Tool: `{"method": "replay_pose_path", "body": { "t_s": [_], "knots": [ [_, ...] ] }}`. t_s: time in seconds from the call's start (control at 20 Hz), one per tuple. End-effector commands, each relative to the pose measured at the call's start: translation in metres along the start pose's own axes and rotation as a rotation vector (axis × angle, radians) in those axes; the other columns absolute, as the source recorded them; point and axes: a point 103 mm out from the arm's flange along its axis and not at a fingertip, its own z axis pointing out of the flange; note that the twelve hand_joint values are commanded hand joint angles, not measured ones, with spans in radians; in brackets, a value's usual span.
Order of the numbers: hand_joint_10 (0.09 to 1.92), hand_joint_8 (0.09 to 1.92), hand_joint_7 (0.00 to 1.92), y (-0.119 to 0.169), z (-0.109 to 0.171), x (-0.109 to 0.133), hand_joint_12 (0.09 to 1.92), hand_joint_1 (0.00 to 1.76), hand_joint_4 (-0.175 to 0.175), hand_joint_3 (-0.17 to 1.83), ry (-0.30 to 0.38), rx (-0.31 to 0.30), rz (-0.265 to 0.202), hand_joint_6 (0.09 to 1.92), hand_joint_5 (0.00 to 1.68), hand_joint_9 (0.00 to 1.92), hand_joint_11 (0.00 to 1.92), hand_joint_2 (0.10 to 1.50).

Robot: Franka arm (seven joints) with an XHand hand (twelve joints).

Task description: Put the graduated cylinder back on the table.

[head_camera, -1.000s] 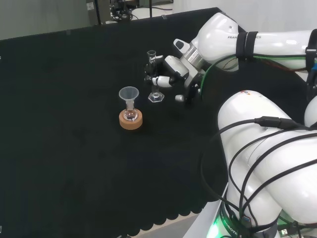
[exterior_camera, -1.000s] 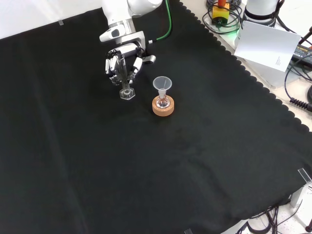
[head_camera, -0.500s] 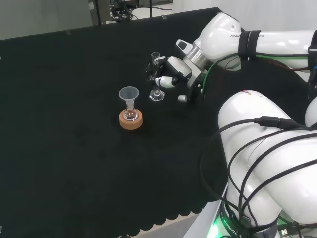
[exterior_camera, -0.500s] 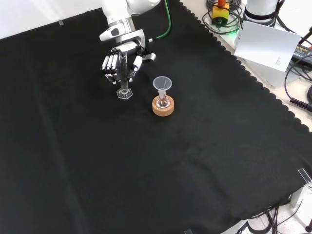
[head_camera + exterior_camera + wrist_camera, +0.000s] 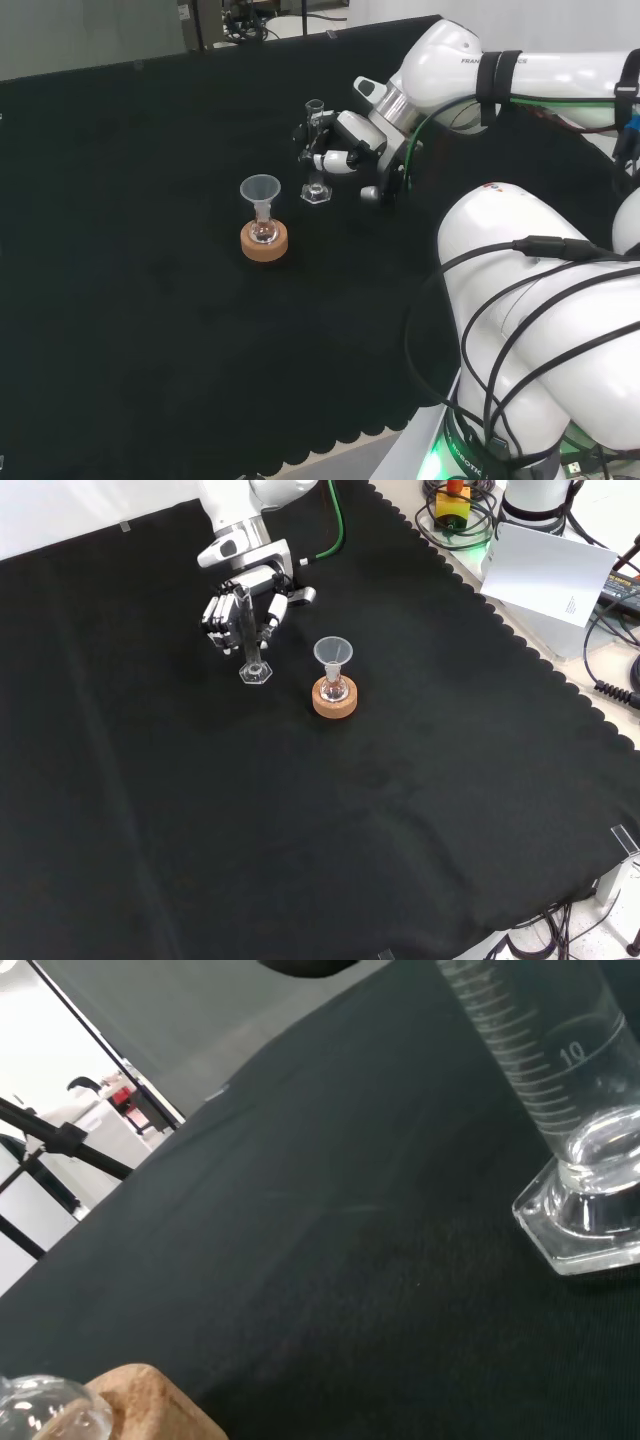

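The clear graduated cylinder (image 5: 317, 150) stands upright on its hexagonal foot on the black cloth (image 5: 150, 330). The hand (image 5: 342, 150) is just to its right in the head view. In the front view the hand (image 5: 232, 611) is behind the cylinder (image 5: 248, 640), its fingers (image 5: 216, 613) bent and close together, pointing down. I cannot tell whether a finger still touches the tube. The wrist view shows the cylinder's (image 5: 565, 1100) scale and foot close up, flat on the cloth.
A small flask with a clear funnel (image 5: 261, 189) in its neck sits on a cork ring (image 5: 265, 242), to the left of the cylinder in the head view. The cork ring (image 5: 334, 699) is to the cylinder's right in the front view. The ring's (image 5: 150, 1405) edge shows in the wrist view.
The fingers have loosened a little but are still bent. The cylinder still stands upright on the cloth, and the hand has shifted slightly away from the flask.
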Motion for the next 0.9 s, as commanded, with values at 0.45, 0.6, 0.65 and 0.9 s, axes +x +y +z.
{"method": "replay_pose_path", "body": {
  "t_s": [0.45, 0.6, 0.65, 0.9],
  "knots": [
    [0.09, 0.74, 0.53, 0.003, -0.02, 0.005, 1.32, 0.91, -0.075, -0.17, -0.003, -0.013, 0.022, 0.73, 0.42, 0.95, 0.4, 0.95],
    [0.09, 0.75, 0.47, 0.002, -0.031, 0.006, 1.34, 0.88, -0.078, -0.17, -0.016, -0.023, 0.027, 0.71, 0.38, 0.91, 0.35, 0.93],
    [0.09, 0.76, 0.44, 0.002, -0.037, 0.008, 1.36, 0.86, -0.082, -0.17, -0.015, -0.024, 0.028, 0.68, 0.36, 0.88, 0.32, 0.91],
    [0.09, 0.77, 0.14, 0.0, -0.064, 0.019, 1.46, 0.76, -0.098, -0.17, -0.026, 0.0, 0.044, 0.38, 0.24, 0.64, 0.08, 0.86]
  ]
}}
